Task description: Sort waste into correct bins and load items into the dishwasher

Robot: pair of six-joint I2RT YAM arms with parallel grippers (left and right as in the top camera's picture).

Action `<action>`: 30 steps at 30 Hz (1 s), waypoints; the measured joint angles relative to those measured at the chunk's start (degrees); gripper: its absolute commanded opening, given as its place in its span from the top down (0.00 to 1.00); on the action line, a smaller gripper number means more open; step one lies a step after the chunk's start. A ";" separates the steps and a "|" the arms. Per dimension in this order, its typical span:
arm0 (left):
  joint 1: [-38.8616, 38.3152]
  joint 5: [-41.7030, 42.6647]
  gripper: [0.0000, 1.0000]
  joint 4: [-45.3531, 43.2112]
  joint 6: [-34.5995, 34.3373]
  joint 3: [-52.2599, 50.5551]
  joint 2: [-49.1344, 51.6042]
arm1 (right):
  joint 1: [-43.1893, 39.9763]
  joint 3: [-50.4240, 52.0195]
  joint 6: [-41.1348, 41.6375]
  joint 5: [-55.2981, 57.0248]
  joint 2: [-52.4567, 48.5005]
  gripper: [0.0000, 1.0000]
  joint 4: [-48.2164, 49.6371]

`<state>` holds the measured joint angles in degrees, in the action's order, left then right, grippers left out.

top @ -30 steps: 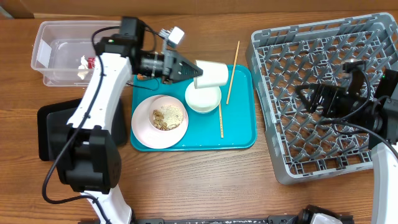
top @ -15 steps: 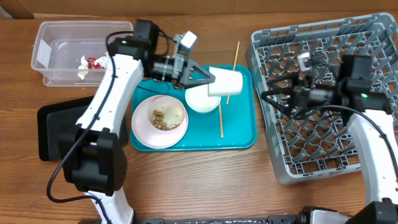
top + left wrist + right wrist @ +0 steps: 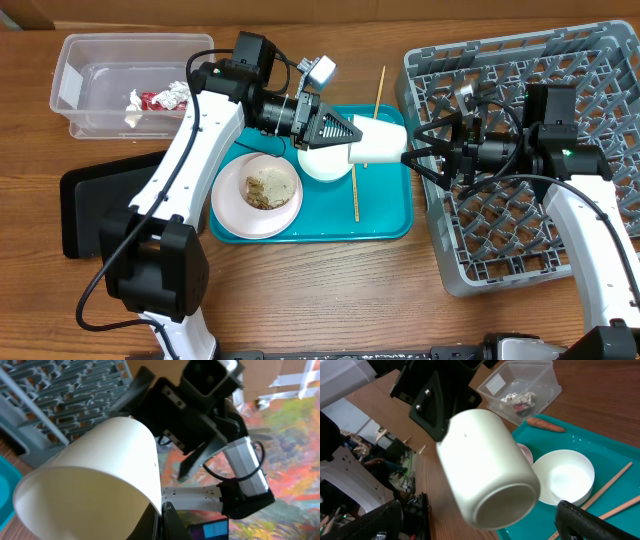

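My left gripper [image 3: 350,132] is shut on the rim of a small white cup [image 3: 378,142] and holds it on its side above the teal tray's right part. My right gripper [image 3: 420,150] is open, its fingers spread just past the cup's base. In the right wrist view the cup [image 3: 485,470] fills the space between my fingers [image 3: 590,520]. The left wrist view shows the cup [image 3: 95,475] pinched at its rim. A white bowl [image 3: 322,165] and a pink plate [image 3: 228,205] with beige scraps [image 3: 270,187] sit on the tray. The carrot [image 3: 546,424] lies at the tray's far edge.
The grey dish rack [image 3: 520,250] stands at the right. The clear tub [image 3: 80,70] at the back left holds the red-and-white wrapper [image 3: 150,98] and tissue [image 3: 133,112]. The black tray [image 3: 85,210] lies below it. Two chopsticks [image 3: 378,90] lie on the teal tray [image 3: 385,215].
My left arm has carried the cup to the right, towards the rack. My right arm has swung left from over the rack, jaws open, up to the cup's base.
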<state>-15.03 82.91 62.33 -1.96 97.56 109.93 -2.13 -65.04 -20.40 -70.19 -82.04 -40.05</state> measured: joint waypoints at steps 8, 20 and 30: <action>0.00 4.09 0.96 -1.38 0.02 0.00 -0.63 | 1.25 0.00 0.02 -0.76 -3.21 0.00 2.05; 0.00 4.92 0.96 -1.55 0.02 0.00 -0.72 | 2.71 0.00 -0.22 -10.99 -3.93 0.02 7.32; 0.00 6.27 0.96 -2.05 0.00 0.00 -1.29 | 5.11 0.00 -0.33 -10.27 -3.96 0.21 7.50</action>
<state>-15.03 89.19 60.27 -1.96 97.56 108.64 2.98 -65.04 -20.73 -80.47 -86.00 -32.56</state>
